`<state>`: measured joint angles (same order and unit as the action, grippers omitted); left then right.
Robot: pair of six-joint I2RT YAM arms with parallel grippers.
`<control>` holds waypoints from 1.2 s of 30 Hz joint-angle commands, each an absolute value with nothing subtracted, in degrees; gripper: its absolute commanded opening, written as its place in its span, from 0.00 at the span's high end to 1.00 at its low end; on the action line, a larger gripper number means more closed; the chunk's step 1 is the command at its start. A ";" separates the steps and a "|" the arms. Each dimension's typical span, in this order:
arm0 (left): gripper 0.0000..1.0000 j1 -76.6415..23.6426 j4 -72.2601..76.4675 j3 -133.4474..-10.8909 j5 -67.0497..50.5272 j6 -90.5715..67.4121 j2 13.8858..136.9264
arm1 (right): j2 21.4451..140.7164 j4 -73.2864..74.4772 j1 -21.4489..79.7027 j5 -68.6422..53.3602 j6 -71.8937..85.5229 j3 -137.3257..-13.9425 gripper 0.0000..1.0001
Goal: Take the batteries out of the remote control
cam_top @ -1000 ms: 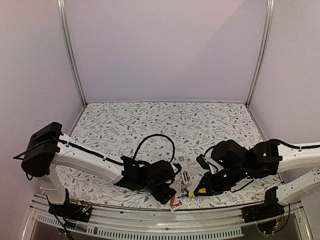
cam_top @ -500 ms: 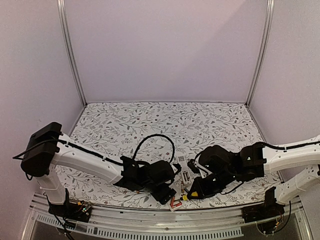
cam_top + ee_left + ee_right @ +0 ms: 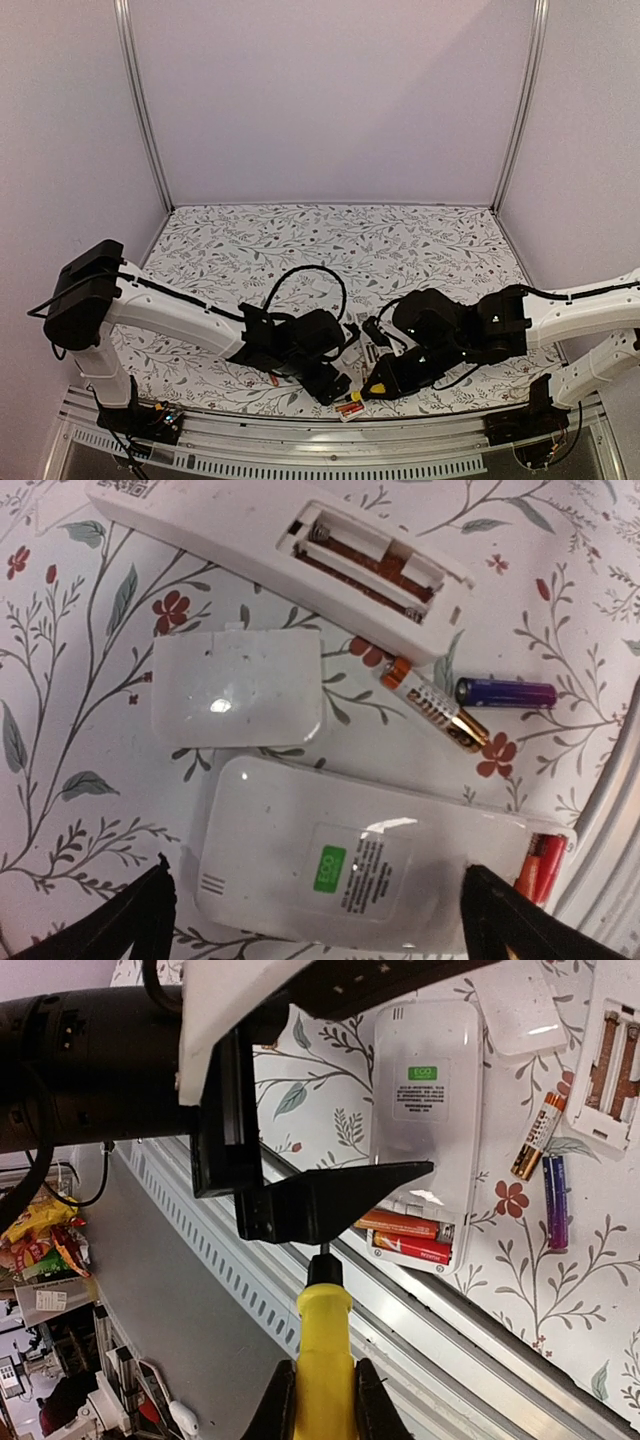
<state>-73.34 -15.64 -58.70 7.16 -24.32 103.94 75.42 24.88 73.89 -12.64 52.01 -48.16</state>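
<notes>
- Where pale lilac walls (image 3: 330, 100) close in on three sides, braced by metal posts (image 3: 140, 100), a table (image 3: 300, 235) under a leaf-and-flower cloth takes up the floor. A ribbed metal rail (image 3: 300, 445) runs along its near edge.
- Both arms crowd the near middle. The left gripper (image 3: 318, 880) hovers over the nearer remote (image 3: 370, 860) with its jaws spread wide, holding nothing.
- The right gripper (image 3: 322, 1400) is clamped on a yellow-handled tool (image 3: 322, 1330). In the right wrist view, a black finger of the left gripper hides the tool's tip.
- The nearer remote lies back up and bears a green label. Two red batteries (image 3: 405, 1235) sit in its open end compartment, next to the rail.
- The farther remote (image 3: 250, 530) shows an empty compartment.
- A loose battery cover (image 3: 238, 688) lies between the two remotes.
- An orange-and-gold battery (image 3: 435, 705) and a purple battery (image 3: 505, 692) lie on the cloth just beside the farther remote.
</notes>
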 commanded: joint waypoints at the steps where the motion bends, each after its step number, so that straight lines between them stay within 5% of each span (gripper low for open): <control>1: 0.00 -70.57 -19.23 -60.41 8.84 -22.43 103.50 | 72.46 27.72 74.18 -8.46 52.35 -50.80 1.00; 13: 0.00 -66.99 -15.98 -60.56 2.26 -21.38 97.76 | 67.03 38.12 74.59 -4.88 58.30 -47.46 1.00; 28: 0.01 -65.65 -15.08 -67.23 -4.94 -15.32 104.85 | 69.94 32.94 79.88 -10.70 59.10 -44.56 1.00; 36: 0.00 -63.08 -11.08 -62.06 -3.05 -17.86 97.92 | 72.98 32.87 79.77 -5.56 60.71 -44.48 1.00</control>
